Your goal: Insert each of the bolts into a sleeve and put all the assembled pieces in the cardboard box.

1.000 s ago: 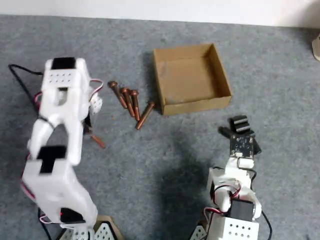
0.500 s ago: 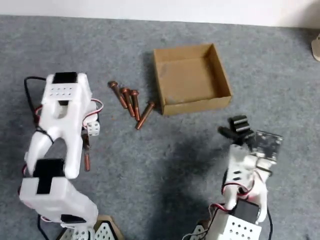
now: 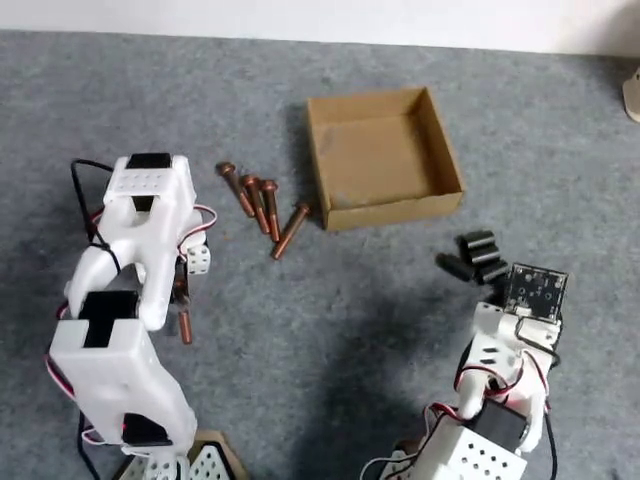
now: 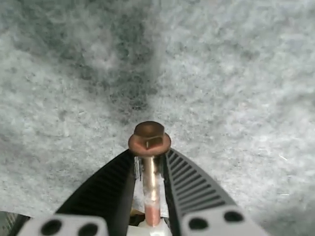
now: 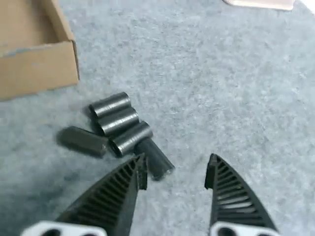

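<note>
My left gripper (image 4: 150,157) is shut on a copper bolt (image 4: 150,147), held by its shank with the hex head sticking out past the fingertips, above the grey carpet. From above, that bolt (image 3: 183,318) hangs under the left arm at the left of the table. Several more copper bolts (image 3: 262,207) lie left of the cardboard box (image 3: 383,160). Black sleeves (image 5: 120,127) lie in a cluster on the carpet just beyond my right gripper (image 5: 176,172), which is open with nothing between its fingers. In the high view the sleeves (image 3: 476,257) sit below the box's right corner.
The box (image 5: 34,64) is open-topped with nothing visible inside. A pale object (image 3: 632,95) sits at the right edge of the table. Grey carpet lies bare between the two arms.
The left arm has swung toward the middle and down with the bolt, which now points toward the near edge. The right arm has risen and shifted right, uncovering the sleeves.
</note>
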{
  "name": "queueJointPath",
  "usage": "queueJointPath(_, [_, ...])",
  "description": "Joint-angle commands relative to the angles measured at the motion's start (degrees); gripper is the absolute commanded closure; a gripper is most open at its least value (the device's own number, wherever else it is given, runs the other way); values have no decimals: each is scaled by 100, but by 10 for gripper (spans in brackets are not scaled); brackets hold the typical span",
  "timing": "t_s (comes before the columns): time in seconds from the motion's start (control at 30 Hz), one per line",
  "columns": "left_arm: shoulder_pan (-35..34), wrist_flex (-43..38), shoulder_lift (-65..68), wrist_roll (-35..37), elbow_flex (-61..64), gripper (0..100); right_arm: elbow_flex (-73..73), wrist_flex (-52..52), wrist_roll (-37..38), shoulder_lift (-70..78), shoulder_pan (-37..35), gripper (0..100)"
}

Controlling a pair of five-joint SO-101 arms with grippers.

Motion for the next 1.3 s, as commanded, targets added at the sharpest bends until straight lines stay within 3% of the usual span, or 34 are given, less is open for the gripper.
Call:
queueJointPath(0.0, [119, -26, 48, 53, -295, 995, -338, 92, 615, 207, 92, 809])
queueJointPath(0.23, [119, -158, 171, 53, -295, 995, -1191, -22, 1222, 2738, -189, 809])
queueJointPath(0.63, [101, -158, 180, 53, -295, 995, -5147, 576, 1969, 7916, -303, 809])
queueJointPath(0.9, [101, -229, 180, 53, -295, 995, -7196, 1657, 3393, 9596, -286, 809])
queueJointPath(1.27, [101, -229, 180, 53, -295, 995, -7890, 1613, 3525, 11240, -268, 809])
